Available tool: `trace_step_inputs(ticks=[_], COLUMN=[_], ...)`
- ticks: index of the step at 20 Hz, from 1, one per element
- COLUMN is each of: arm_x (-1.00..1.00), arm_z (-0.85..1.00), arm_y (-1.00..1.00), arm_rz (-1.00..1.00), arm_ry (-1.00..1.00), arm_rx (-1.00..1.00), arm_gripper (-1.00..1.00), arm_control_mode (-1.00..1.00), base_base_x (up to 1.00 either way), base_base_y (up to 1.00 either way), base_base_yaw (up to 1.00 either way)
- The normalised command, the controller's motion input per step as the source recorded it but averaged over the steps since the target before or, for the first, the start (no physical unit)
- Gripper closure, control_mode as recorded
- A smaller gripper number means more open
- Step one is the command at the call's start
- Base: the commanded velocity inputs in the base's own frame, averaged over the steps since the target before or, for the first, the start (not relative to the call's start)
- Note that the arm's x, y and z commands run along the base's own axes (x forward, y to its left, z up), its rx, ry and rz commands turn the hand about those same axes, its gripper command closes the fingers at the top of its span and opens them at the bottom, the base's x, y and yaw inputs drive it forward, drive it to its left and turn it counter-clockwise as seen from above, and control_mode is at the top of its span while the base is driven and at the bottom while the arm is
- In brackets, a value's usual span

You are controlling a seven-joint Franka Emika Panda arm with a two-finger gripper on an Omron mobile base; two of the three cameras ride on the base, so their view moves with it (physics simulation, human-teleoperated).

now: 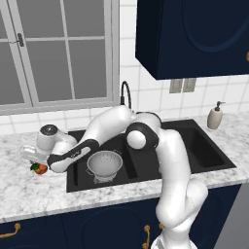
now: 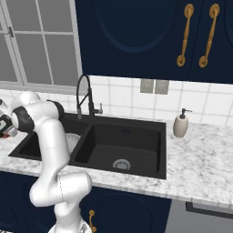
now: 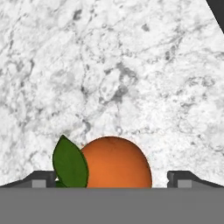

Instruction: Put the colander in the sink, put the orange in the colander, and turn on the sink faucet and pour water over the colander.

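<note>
Now orange (image 3: 114, 162) sits on counter (image 3: 131, 65) between wide-spread jaws, not gripped.

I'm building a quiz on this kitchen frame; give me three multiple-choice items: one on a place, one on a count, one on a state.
1. Where is the colander?
A. In the sink's left basin
B. On the counter
C. In the right basin

2. How many basins does the sink have?
A. One
B. Two
C. Three

3. How is the gripper set?
A. Shut on the orange
B. Open, fingers either side of the orange
C. Shut, empty

Answers:
1 A: it sits in the black basin nearest the window.
2 B: a divider splits the sink.
3 B: the orange lies on the marble counter between spread fingers.
</note>
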Motion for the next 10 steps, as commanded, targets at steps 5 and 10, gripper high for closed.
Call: trace_step_inputs(ticks=[5,10], arm_x=[0.00,0.00], arm_z=[-0.26,-0.37], arm_y=[0.12,0.02], arm_rz=[0.00,0.00], arm_ry=[0.08,0.05], arm_rx=[0.00,0.00], arm_gripper=[-1.00,-1.00], arm_control_mode=[-1.00,-1.00], base_base_x=[0.00,0.00], base_base_y=[0.00,0.00], base_base_yaw=[0.00,0.00])
